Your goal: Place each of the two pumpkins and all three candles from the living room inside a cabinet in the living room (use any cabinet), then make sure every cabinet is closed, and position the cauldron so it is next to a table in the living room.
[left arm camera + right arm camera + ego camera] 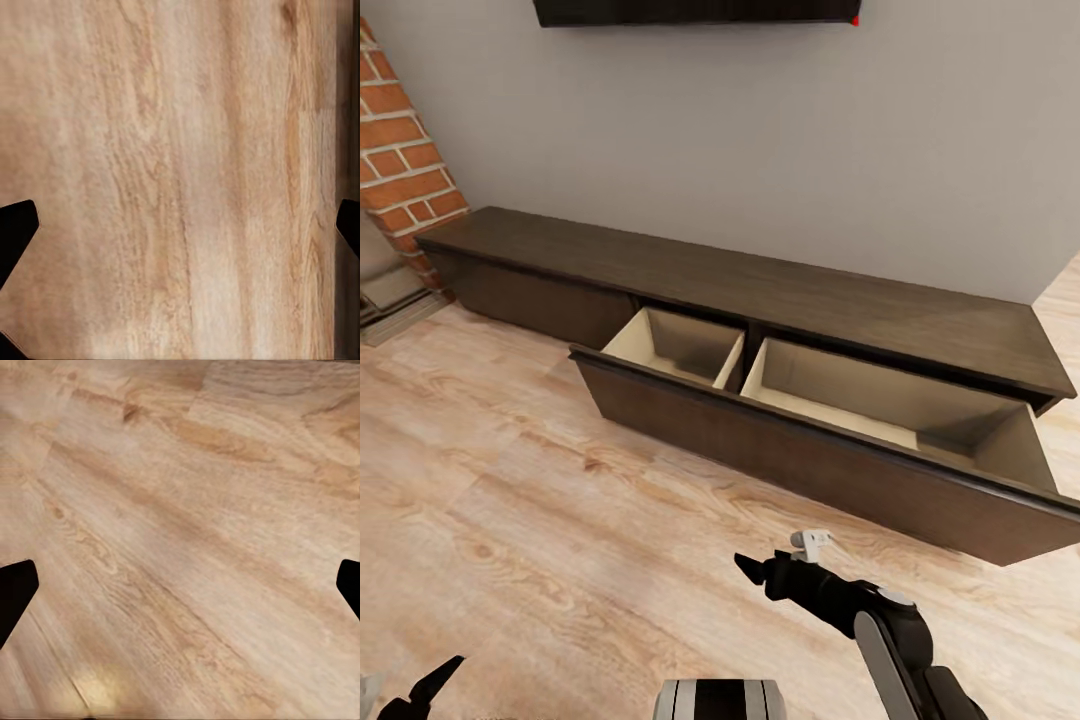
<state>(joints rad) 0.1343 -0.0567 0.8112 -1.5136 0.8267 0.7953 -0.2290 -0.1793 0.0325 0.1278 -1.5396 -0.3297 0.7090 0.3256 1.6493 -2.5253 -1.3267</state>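
Cabinet (780, 300) w/ drawer out; left hand (180, 225) & right hand (180, 585) spread wide, holding nothing.

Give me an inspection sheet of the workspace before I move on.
Surface: wood floor, bare in front of the robot.
Job's things: cabinet has a wide drawer pulled out, both beige compartments empty; no candles, pumpkins or cauldron seen.
Clutter: nothing seen.
Grippers: left gripper and right gripper over the floor, jaws apart, holding nothing.
Cables: nothing seen.
Surroundings: grey wall, brick column, dark screen edge above.
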